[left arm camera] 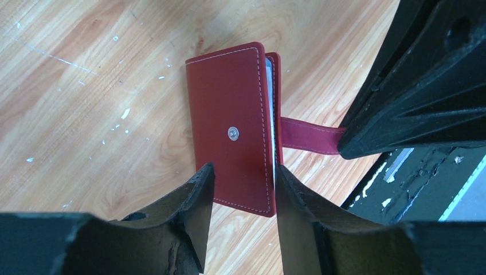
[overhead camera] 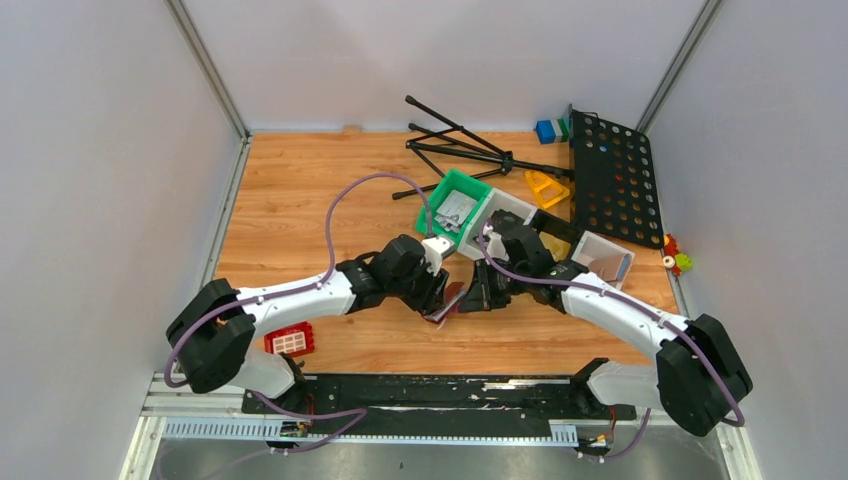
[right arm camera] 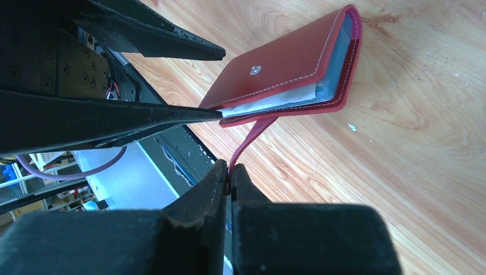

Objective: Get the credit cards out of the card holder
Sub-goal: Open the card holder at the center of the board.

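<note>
Centrally, on the near half of the wooden table [overhead camera: 290,210], the card holder [overhead camera: 452,300] is found between the 2 claws, folded over with its snap stud facing up. The snap tab [right arm camera: 252,134] is undone and pinched at its end by the right gripper [right arm camera: 230,170], whose fingers are pressed together on it. The left gripper [left arm camera: 243,175] is set over 1 short end of the card holder, with its fingers [left arm camera: 192,212] spread to either long edge. Both fingers look flush in the left wrist view, but a gap seems visible at the far finger from the right wrist, so a firm clamp cannot be told.

Room: bare wood is left open at the far left and along the near strip. The near edge is bounded by the black base rail [overhead camera: 430,390], seen past the card holder in both wrist views. A green bin [overhead camera: 455,205] and white bins [overhead camera: 515,203] are crowded just behind the wrists, with a folded tripod [overhead camera: 505,158] and a black perforated panel [overhead camera: 612,180] beyond. A red-and-white ribbed block [overhead camera: 290,341] is parked by the left arm's base, well apart.

Hidden: from the top, only a dark-red sliver of the card holder is shown between the claws. Pale layers [right arm camera: 281,100] are seen in the open edge; cards or sleeves cannot be told. Flat on the wood or lifted cannot be told either.
</note>
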